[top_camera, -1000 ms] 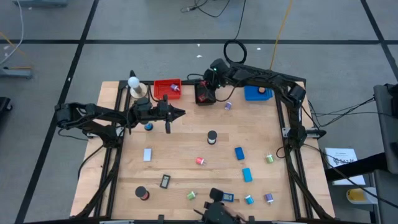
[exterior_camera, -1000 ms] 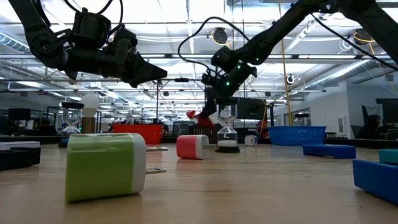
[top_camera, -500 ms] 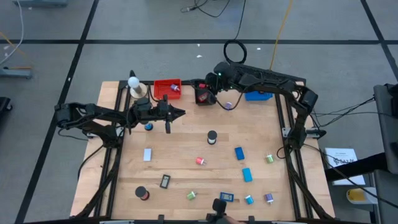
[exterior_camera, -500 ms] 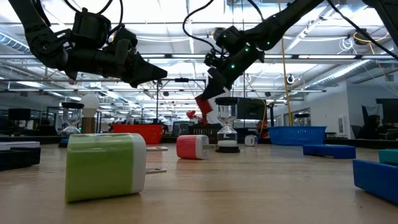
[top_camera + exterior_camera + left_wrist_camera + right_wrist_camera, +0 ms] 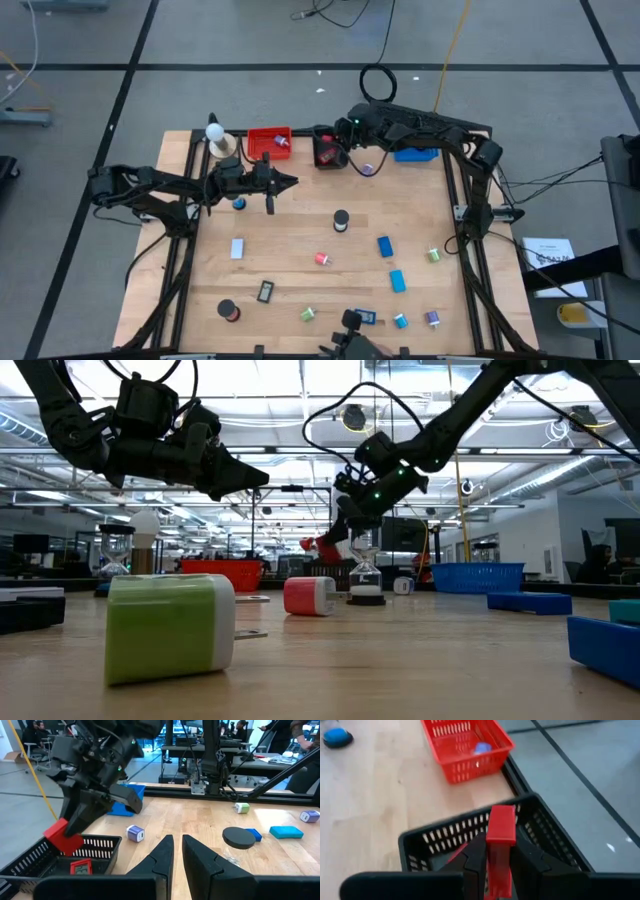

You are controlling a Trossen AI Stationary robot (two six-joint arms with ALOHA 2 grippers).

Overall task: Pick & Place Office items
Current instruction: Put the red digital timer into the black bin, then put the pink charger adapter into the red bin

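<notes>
My right gripper (image 5: 330, 155) hangs over the black bin (image 5: 326, 160) at the table's far edge, shut on a red block (image 5: 501, 827), which also shows in the low view (image 5: 325, 547). A red-framed rectangle (image 5: 80, 866) lies inside that bin. My left gripper (image 5: 287, 182) hovers shut and empty above the far left part of the table, pointing at the right arm. Other office items lie flat on the wood: a black roll (image 5: 341, 220), a red piece (image 5: 322, 258), blue blocks (image 5: 385, 246), a light-blue block (image 5: 237, 248), green and purple clips. My right gripper pinches the red block between its two fingers (image 5: 475, 852), which lie on its two long sides. The block's far end (image 5: 501, 815) sticks out past the fingertips. The fingers slant down from the table's right side. The block is lifted clear, above the black bin's opening.
A red bin (image 5: 268, 142) stands left of the black one and a blue bin (image 5: 415, 153) to its right. The white ball on its base (image 5: 216, 135) is at the far left corner. Dark rails (image 5: 470, 250) frame the table. A green piece (image 5: 170, 628) lies near the low camera.
My right gripper, shut on the red block the whole time, rose above the black bin and then came back down to about its earlier height over it. The arm's elbow shifted right and back. The left arm kept still.
</notes>
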